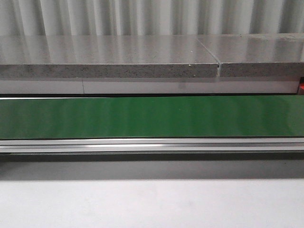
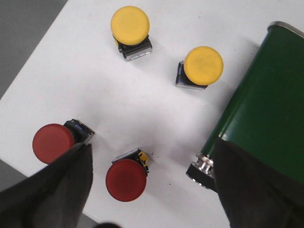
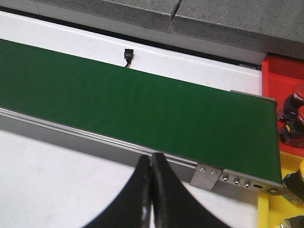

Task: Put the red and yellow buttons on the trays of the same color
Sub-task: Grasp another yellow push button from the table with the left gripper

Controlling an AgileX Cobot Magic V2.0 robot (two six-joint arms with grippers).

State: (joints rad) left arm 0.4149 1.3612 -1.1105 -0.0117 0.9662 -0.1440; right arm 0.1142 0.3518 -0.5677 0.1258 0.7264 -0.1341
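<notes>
In the left wrist view, two yellow buttons and two red buttons sit on a white surface. My left gripper hangs open above them, and the nearer red button lies between its fingers without touching them. My right gripper is shut and empty, hovering at the near rail of the green belt. At that belt's end I see a red tray holding red buttons and a yellow tray holding a yellow button. No gripper shows in the front view.
The green conveyor belt runs across the front view with a metal rail in front and a grey stone ledge behind. The belt's end roller sits close to my left gripper. A small black connector lies behind the belt.
</notes>
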